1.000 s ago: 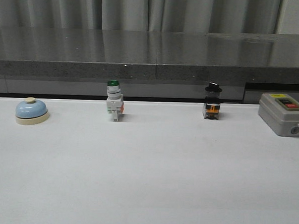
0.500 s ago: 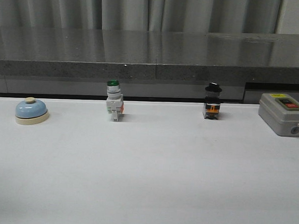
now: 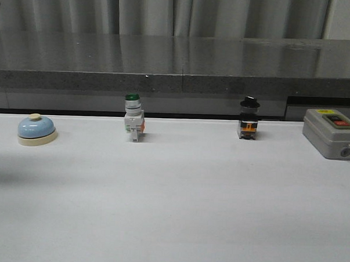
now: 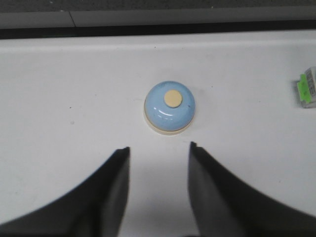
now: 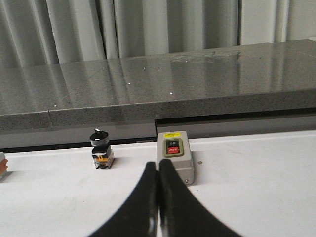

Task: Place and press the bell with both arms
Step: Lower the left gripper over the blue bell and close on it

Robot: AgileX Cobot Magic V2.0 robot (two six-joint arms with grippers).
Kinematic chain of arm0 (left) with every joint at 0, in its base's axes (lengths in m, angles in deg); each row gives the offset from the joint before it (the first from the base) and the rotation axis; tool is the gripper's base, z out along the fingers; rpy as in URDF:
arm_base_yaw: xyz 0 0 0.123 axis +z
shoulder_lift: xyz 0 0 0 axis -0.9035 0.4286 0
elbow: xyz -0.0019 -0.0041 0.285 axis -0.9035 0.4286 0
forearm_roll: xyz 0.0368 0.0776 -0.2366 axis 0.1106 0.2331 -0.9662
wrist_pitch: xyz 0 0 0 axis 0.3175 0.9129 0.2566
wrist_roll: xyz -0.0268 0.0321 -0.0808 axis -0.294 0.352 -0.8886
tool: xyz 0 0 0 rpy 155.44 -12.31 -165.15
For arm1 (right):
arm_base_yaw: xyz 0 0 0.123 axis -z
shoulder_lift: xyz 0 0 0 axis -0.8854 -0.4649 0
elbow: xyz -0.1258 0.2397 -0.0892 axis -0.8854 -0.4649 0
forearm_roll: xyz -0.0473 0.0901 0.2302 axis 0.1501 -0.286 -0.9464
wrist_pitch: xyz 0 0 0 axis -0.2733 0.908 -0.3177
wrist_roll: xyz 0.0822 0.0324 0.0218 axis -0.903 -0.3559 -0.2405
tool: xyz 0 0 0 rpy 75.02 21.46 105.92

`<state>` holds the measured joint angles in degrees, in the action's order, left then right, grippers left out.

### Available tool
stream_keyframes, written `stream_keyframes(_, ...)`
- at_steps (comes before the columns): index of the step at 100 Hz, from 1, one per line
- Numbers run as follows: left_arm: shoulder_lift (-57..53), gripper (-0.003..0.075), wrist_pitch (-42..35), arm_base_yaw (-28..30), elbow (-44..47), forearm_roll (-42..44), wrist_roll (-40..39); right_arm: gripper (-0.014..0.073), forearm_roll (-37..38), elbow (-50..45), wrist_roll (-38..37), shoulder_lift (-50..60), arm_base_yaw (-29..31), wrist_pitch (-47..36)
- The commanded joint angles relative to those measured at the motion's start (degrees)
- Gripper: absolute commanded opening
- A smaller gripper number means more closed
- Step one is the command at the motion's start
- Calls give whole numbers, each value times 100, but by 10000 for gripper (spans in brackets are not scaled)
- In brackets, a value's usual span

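The light-blue bell with cream base and button stands on the white table at the far left. In the left wrist view the bell lies just beyond my left gripper, which is open and empty above the table, its fingers apart from the bell. My right gripper is shut and empty, its tips in front of the grey box. Neither gripper shows in the front view, apart from a dark bit at the top left corner.
A green-capped white push-button switch stands at mid-left. A black-capped switch stands at mid-right, also in the right wrist view. A grey box with red and black buttons sits at far right. A dark stone ledge runs behind the table.
A dark bit has entered the top left corner of the front view and a faint shadow now lies on the table at the left. The objects have not moved.
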<state>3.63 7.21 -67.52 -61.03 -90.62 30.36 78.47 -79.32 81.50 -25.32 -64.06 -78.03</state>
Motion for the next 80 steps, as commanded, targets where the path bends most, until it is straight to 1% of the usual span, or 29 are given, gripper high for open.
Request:
stream_keyframes(1,130,559,-213,0,-490,-197,44,-60,23,83,33,70,32,-491)
stream_keyframes(6,300,641,-165,0,-653,-209,44,-60,23,83,33,70,32,-491)
stream_keyframes(11,468,676,-75,0,-828,-218,44,-60,23,83,33,70,32,-491)
stream_keyframes(19,765,668,190,-13,-1140,-218,44,-60,23,83,33,70,32,-491)
stream_keyframes(36,1479,619,922,-152,-1865,-218,44,-60,23,83,33,70,32,-491)
stream_keyframes(43,1760,617,1159,-175,-2117,-175,44,-60,23,83,33,70,32,-491)
stream_keyframes(62,2427,617,1524,-192,-2646,-175,44,-60,23,83,33,70,32,-491)
stream_keyframes(80,2962,617,1528,-229,-3016,-121,44,-60,23,83,33,70,32,-491)
